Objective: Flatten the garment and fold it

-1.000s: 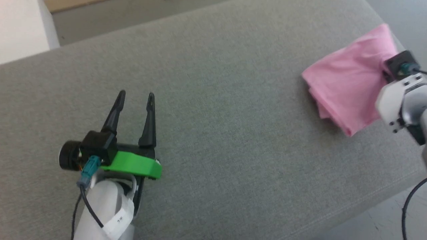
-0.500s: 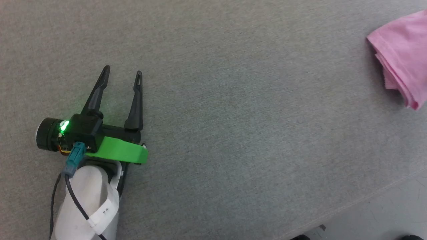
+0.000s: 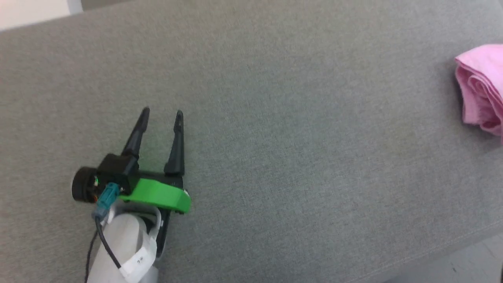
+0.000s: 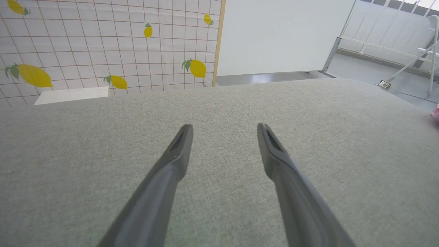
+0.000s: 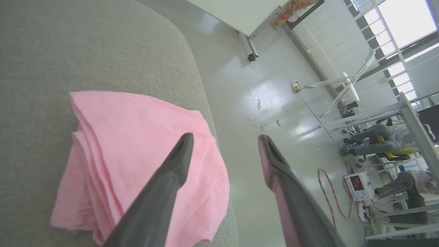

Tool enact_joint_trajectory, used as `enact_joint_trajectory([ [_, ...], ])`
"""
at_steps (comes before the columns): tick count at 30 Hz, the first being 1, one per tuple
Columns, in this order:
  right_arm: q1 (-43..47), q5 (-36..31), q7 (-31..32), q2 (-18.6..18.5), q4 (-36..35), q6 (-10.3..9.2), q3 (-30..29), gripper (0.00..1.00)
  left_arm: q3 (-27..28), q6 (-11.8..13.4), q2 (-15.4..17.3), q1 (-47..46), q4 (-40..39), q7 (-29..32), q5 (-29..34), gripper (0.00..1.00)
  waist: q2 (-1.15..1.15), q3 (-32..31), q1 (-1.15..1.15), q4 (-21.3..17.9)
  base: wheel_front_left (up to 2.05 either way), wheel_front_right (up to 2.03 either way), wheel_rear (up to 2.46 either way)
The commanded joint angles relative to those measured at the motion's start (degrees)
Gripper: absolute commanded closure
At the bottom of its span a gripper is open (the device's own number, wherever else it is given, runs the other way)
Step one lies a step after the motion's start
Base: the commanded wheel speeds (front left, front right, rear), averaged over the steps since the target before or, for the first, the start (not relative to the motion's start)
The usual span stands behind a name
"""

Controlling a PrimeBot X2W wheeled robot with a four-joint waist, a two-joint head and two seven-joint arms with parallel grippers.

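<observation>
The pink garment [image 3: 481, 88] lies folded in a thick stack at the grey cushion's far right edge, cut off by the head view's border. The right wrist view looks down on the garment [image 5: 130, 137], its layered edges showing at the left, one corner hanging over the cushion's rim. My right gripper [image 5: 224, 139] hovers open above that stack, holding nothing. My left gripper [image 3: 162, 114] rests open over bare cushion at the lower left, far from the fabric; in its own view the left gripper [image 4: 224, 127] has nothing between its fingers.
The grey cushion [image 3: 283, 129] spans the head view, its front edge running down at the lower right. Beyond its right rim lies glossy floor [image 5: 260, 89] with cables and a seated person [image 5: 374, 137]. A lemon-patterned tiled wall [image 4: 103, 44] stands behind the cushion.
The head camera has swung about, so the whole picture shifted. The right arm, seen at the garment a second ago, has left the head view. The left gripper stays open.
</observation>
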Motion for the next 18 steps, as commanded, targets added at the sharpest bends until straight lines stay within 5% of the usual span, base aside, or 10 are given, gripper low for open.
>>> enact_joint_trajectory([
  [1,1.51,1.91,-1.99,1.31,-1.37,-0.10,0.21,0.00,0.46,0.26,-0.27,1.36,0.05,-0.41,-0.88,0.00,0.00,-8.44,-0.01,2.81,0.00,0.00,0.00],
  [10,15.12,17.70,-8.44,6.91,-14.86,-0.10,3.90,0.00,1.11,-0.39,-1.88,7.92,1.25,-0.44,-4.16,0.00,0.00,-18.81,-0.01,8.45,0.00,0.00,0.00],
  [18,32.99,25.61,-4.63,13.97,-36.26,-0.10,3.67,0.00,0.77,-0.65,-2.26,11.73,2.71,-0.44,-5.12,0.00,0.00,-24.19,-0.01,13.15,0.00,0.00,0.00],
])
